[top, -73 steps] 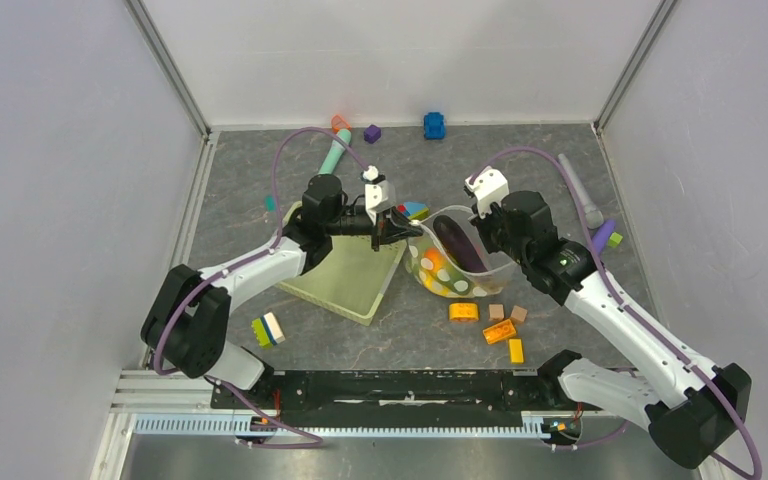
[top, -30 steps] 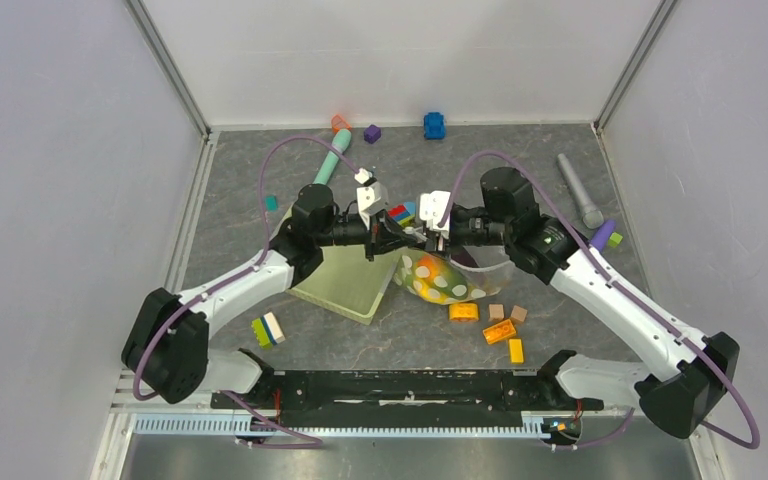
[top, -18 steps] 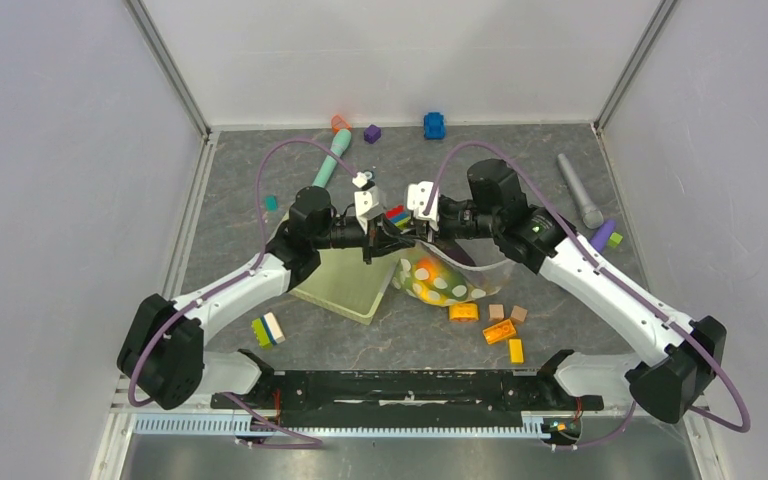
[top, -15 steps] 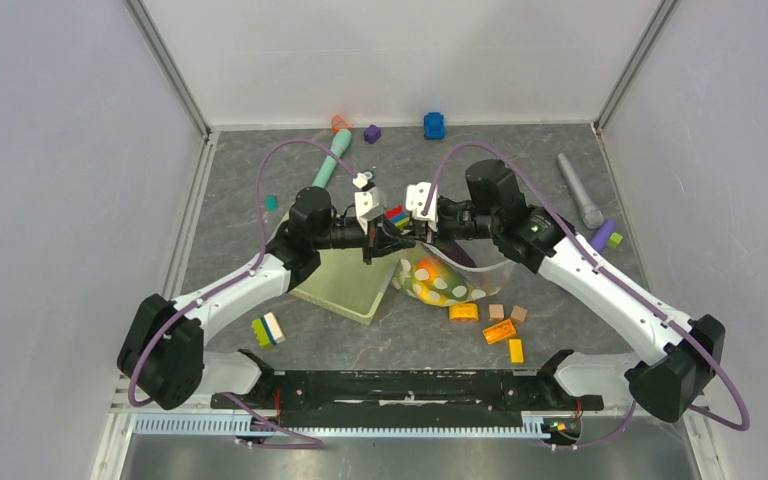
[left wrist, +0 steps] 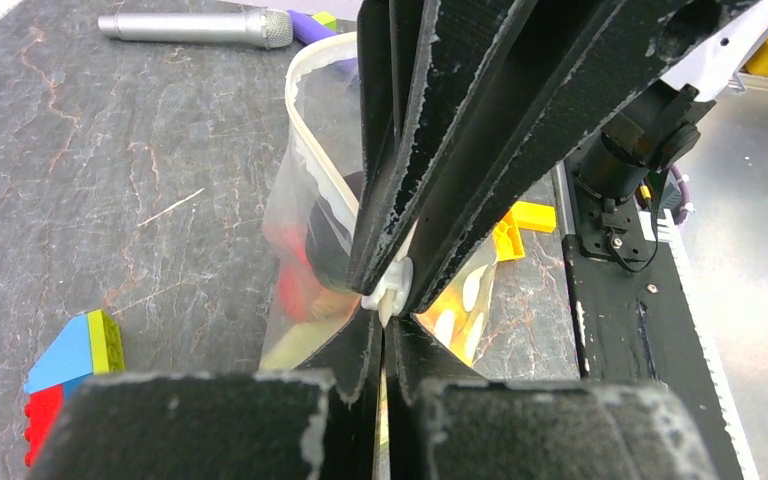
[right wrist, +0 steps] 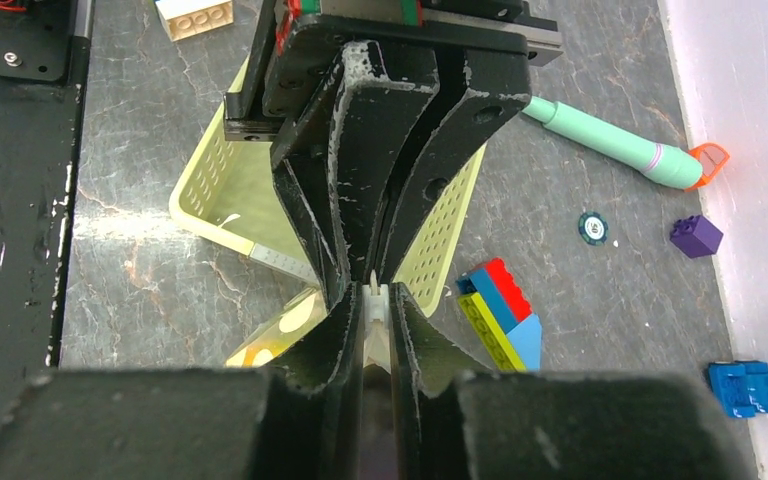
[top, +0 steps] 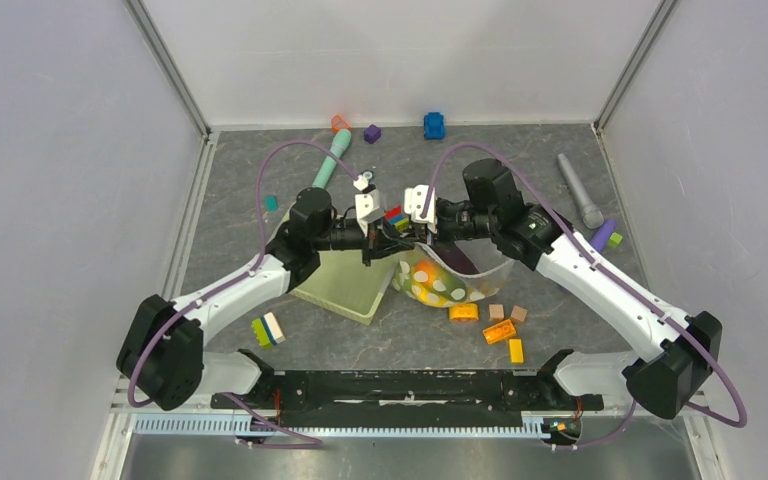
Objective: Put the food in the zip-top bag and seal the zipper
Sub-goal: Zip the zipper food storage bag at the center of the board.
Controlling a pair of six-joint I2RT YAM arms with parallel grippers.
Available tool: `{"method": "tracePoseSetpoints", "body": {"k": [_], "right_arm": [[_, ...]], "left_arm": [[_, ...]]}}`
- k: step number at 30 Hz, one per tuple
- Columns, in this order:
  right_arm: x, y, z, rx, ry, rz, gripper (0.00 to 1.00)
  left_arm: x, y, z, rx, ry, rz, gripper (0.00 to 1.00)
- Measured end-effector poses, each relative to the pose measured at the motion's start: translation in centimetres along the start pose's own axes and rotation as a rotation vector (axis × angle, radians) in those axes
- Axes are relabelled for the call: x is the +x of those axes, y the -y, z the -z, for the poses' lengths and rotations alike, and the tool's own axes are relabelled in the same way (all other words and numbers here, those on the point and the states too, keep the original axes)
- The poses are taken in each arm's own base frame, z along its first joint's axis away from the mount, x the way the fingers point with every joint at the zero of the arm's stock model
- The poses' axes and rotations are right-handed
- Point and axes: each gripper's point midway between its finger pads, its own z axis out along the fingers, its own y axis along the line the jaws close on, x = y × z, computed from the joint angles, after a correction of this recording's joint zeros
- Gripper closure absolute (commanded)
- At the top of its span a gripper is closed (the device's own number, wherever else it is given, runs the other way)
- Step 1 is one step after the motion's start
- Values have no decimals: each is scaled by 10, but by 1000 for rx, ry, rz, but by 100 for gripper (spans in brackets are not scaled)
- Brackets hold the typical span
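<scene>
The dotted zip-top bag (top: 442, 283) lies mid-table with food inside: an orange-green mango (top: 422, 272), a dark eggplant (top: 457, 258) and a red piece (left wrist: 295, 290). My left gripper (top: 388, 243) is shut on the bag's edge at its left end, also seen in the left wrist view (left wrist: 385, 325). My right gripper (top: 412, 232) meets it tip to tip, shut on the zipper's white slider (right wrist: 375, 300) (left wrist: 392, 290). The zipper strip (left wrist: 305, 150) behind the slider curves open.
The pale green basket (top: 345, 275) lies under my left arm. Orange and tan blocks (top: 500, 325) lie in front of the bag, and a red-blue-green block stack (top: 395, 214) lies behind the grippers. A teal stick (top: 332, 160) and a grey microphone (top: 580, 200) lie at the back.
My right gripper has swung left along the bag's mouth until it met my left gripper. The bag has folded flatter. Over the last half second almost nothing moved.
</scene>
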Motion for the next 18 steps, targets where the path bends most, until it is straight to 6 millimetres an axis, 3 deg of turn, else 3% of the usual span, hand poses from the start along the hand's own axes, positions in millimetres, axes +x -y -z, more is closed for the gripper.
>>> {"method": "tracePoseSetpoints", "body": {"k": [18], "right_arm": [[12, -5, 6, 38, -78, -81, 100]], "left_arm": [[7, 9, 7, 3, 0, -50, 98]]}}
